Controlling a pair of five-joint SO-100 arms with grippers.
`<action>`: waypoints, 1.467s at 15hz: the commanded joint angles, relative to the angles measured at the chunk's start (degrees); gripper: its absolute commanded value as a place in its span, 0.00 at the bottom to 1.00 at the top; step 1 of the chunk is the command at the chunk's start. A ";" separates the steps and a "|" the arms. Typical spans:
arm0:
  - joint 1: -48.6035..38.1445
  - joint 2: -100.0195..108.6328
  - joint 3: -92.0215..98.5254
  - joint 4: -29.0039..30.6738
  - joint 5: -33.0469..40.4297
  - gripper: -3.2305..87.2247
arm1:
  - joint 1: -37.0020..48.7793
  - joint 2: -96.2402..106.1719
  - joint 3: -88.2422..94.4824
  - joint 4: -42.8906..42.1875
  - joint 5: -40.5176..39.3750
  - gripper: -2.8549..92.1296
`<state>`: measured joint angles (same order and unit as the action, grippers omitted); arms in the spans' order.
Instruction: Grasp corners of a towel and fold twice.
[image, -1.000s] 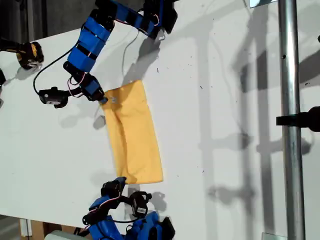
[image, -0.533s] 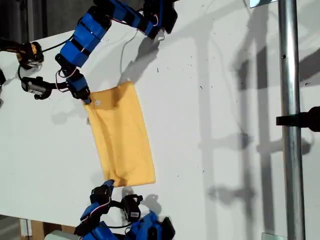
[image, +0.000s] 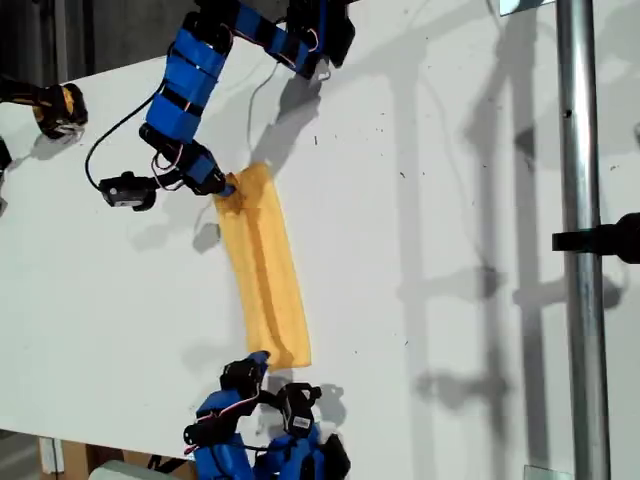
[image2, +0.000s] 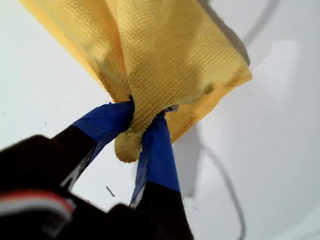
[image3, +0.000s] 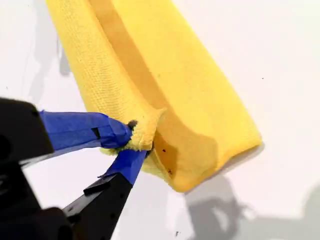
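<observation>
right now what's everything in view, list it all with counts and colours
towel: 1, mustard yellow, mid-table, bunched into a narrow strip strung between the two grippers
corners: 2 pinched, yellow, one in my first gripper, one in my second gripper; which arm is which cannot be told
table: 1, white, fills most of the exterior view
metal pole: 1, silver, upright at the exterior view's right, with a black clamp
yellow-and-black object: 1, at the exterior view's left edge; too small to identify
cable: 1, black, beside the upper arm
arms: 2, blue and black, one at the exterior view's top, one at its bottom
my first gripper: blue-taped jaws shut on the towel
my second gripper: blue-taped jaws shut on the towel
</observation>
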<state>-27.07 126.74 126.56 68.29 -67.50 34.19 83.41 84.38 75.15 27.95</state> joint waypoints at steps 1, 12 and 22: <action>4.57 0.35 2.11 -2.81 -4.31 0.01 | -0.97 1.58 -0.09 2.46 1.93 0.03; 10.11 -8.00 15.47 -15.38 -17.14 0.03 | -1.41 -14.41 1.58 3.87 5.71 0.03; 16.88 22.76 18.37 4.39 -26.10 0.37 | -3.16 1.14 -0.53 21.80 11.78 0.45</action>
<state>-11.34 140.98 144.67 70.40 -92.90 31.64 76.82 86.40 95.54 39.11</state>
